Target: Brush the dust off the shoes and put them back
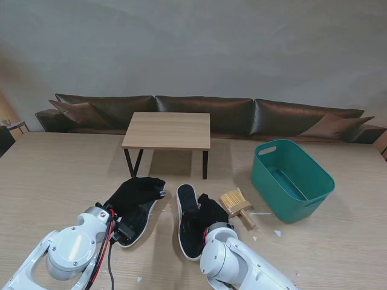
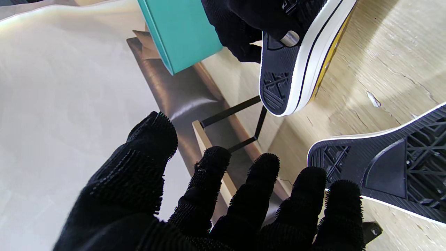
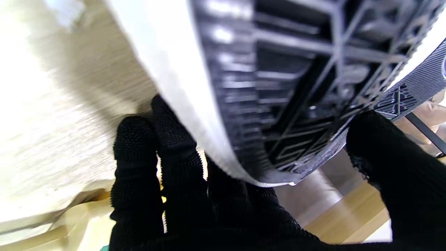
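shoes (image 1: 188,222): black, white-edged, lattice-tread soles | basket (image 1: 291,179): teal | brush (image 1: 236,205): tan bristles | gloves (image 2: 195,205): black | table (image 1: 54,175): light woodgrain

1. The stand camera looks down from above the shoulders over the whole surface (image 1: 54,175), facing the sofa (image 1: 199,115) and wall.
2. The left wrist camera sits close behind the left hand (image 2: 223,202), looking along its fingers toward the small table (image 2: 209,146).
3. The right wrist camera is pressed nearly against a shoe sole (image 3: 296,87).
4. All three views share that right shoe (image 1: 188,220).
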Controlling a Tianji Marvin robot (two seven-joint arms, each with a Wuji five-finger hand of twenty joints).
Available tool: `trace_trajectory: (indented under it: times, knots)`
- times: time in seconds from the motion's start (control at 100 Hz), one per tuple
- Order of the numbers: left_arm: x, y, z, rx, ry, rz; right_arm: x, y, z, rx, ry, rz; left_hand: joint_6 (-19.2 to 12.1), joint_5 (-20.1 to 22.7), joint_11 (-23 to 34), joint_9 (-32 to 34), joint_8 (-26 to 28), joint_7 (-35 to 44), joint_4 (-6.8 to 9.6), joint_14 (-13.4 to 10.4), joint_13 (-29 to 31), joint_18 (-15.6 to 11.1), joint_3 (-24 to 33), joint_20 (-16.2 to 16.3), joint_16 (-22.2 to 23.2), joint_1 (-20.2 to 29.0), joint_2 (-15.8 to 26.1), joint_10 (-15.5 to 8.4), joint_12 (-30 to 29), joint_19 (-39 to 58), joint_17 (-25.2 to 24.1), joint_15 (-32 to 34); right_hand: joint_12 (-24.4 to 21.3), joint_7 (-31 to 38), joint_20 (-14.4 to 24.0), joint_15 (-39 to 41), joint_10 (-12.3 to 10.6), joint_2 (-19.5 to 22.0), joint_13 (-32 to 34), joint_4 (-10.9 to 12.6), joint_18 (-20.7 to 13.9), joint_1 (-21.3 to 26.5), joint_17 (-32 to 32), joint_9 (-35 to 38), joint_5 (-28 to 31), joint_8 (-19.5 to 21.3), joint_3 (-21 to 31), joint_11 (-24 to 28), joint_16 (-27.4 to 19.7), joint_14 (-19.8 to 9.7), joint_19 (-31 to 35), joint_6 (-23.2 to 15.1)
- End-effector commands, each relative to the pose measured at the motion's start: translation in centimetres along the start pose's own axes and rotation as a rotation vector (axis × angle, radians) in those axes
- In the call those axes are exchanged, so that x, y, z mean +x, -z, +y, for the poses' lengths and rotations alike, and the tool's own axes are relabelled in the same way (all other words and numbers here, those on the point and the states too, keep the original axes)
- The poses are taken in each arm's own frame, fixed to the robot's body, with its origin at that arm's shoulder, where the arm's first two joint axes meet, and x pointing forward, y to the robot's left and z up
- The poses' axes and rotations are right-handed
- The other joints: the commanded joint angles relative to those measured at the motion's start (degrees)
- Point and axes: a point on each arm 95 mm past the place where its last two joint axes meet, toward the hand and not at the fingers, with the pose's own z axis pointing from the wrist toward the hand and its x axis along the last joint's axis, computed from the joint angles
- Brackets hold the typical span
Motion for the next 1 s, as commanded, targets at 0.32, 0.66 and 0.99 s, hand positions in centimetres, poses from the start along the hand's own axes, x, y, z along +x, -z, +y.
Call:
trace_trajectory:
  times: [0.32, 0.66, 0.99]
  knots:
    - [0.1, 0.0, 0.2, -0.022, 0.011, 0.002, 0.4, -0.4, 0.9, -0.042, 0.028, -0.025, -0.02, 0.43, 0.67, 1.61, 0.30, 0.44, 1.97, 0.55, -0.79, -1.54, -2.14, 1.04, 0.59, 0.23, 2.04, 0.53, 0.70, -1.36, 0.52, -0.03, -0.09, -0.02, 0.10, 0.80, 0.68, 3.18, -2.18, 2.42, -0.84, -3.69, -13.40, -3.58, -9.14, -9.14, -4.86, 0.50, 0.32, 1.46, -1.85, 2.34]
    - [0.1, 0.0, 0.2, -0.022, 0.013, 0.000, 0.4, -0.5, 1.3, -0.034, 0.044, -0.034, 0.06, 0.45, 0.74, 1.90, 0.35, 0.45, 2.01, 0.47, -0.64, -1.42, -2.50, 1.03, 0.61, 0.27, 2.19, 0.71, 0.88, -1.34, 0.64, 0.05, -0.21, 1.02, 0.28, 0.92, 0.92, 2.96, -1.98, 2.63, -0.83, -3.17, -13.23, -3.45, -9.11, -9.71, -4.57, 0.44, 0.33, 1.44, -1.79, 2.52]
    - [0.0, -0.1, 0.2, -0.023, 0.013, 0.000, 0.4, -0.6, 1.4, -0.063, 0.068, -0.030, 0.12, 0.51, 0.79, 2.09, 0.38, 0.45, 2.04, 0.53, -0.67, -1.40, -2.69, 1.02, 0.61, 0.34, 2.24, 0.69, 1.00, -1.34, 0.64, 0.04, -0.19, 0.31, 0.38, 1.06, 0.89, 3.11, -1.73, 2.52, -0.83, -3.31, -13.05, -3.34, -9.35, -10.85, -4.25, 0.67, 0.29, 1.44, -1.70, 2.67]
